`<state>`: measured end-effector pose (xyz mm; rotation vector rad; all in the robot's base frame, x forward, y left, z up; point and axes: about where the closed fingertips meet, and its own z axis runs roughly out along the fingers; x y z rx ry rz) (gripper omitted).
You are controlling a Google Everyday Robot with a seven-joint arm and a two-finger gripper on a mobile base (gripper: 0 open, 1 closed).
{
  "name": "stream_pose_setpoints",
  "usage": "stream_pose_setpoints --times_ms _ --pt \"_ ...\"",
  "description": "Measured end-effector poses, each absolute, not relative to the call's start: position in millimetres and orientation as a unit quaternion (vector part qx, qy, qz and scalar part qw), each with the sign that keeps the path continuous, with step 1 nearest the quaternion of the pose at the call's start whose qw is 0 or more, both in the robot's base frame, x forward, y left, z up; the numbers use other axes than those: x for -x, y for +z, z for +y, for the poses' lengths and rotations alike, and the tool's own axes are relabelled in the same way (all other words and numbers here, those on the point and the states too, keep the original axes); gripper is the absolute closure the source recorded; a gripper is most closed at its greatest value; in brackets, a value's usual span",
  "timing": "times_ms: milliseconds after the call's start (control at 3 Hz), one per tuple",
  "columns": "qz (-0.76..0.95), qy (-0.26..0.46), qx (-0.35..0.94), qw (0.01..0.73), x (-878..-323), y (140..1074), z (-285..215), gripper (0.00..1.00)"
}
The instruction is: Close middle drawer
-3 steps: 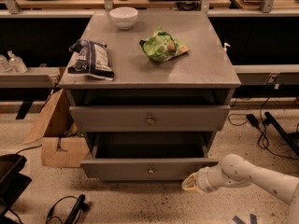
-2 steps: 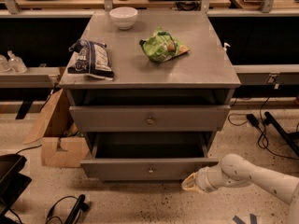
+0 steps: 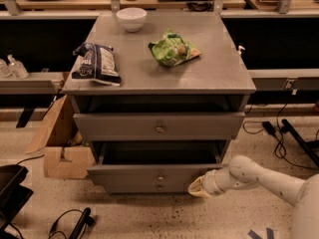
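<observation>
The middle drawer (image 3: 129,175) is the low grey front with a small brass knob (image 3: 160,177). It stands pulled out from the cabinet, with its dark box open above it. My gripper (image 3: 198,187), cream-coloured at the tip, is at the right end of that drawer front, touching or nearly touching it. My white arm (image 3: 259,178) reaches in from the lower right. The taller top drawer (image 3: 109,126) with the larger knob is also slightly out. The narrow bottom drawer front (image 3: 129,187) sits just under the middle one.
On the cabinet top (image 3: 219,68) are a white bowl (image 3: 131,19), a dark chip bag (image 3: 95,62) and a green bag (image 3: 173,49). A cardboard box (image 3: 62,156) stands to the left. Cables (image 3: 274,133) lie on the floor to the right, and a black bar with a cable at the lower left.
My gripper has shifted slightly left and toward the cabinet. The middle drawer front has moved in a little with it.
</observation>
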<state>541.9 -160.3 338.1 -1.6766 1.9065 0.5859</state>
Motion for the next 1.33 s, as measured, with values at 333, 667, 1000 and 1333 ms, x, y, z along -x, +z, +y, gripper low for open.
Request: stream_pose_setpoints --times_ms 333,667,1000,1333 --pt "0.702 0.216 0.623 0.270 -556 341 -160 1.00" --pt "0.699 0.217 0.624 0.272 -564 341 -158 1.00" --pt "0.701 0.207 0.620 0.287 -597 347 -166 1.00" --pt "0.701 0.205 0.619 0.289 -600 348 -167 0.83"
